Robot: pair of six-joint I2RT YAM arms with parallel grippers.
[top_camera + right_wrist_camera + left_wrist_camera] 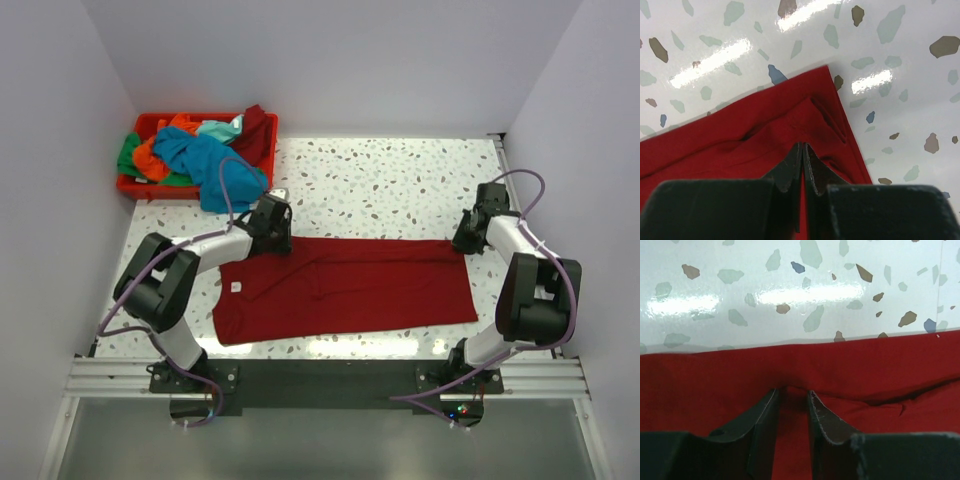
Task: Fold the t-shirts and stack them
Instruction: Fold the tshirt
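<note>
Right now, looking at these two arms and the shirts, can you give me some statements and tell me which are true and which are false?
1. The dark red t-shirt lies spread flat on the speckled table. True.
2. The red bin is empty. False: it holds crumpled shirts, with a teal t-shirt spilling over its rim.
3. The right gripper is wide open. False: its jaws are shut on the red shirt's far right corner.
4. The left gripper sits at that shirt's far edge, jaws apart. True.
</note>
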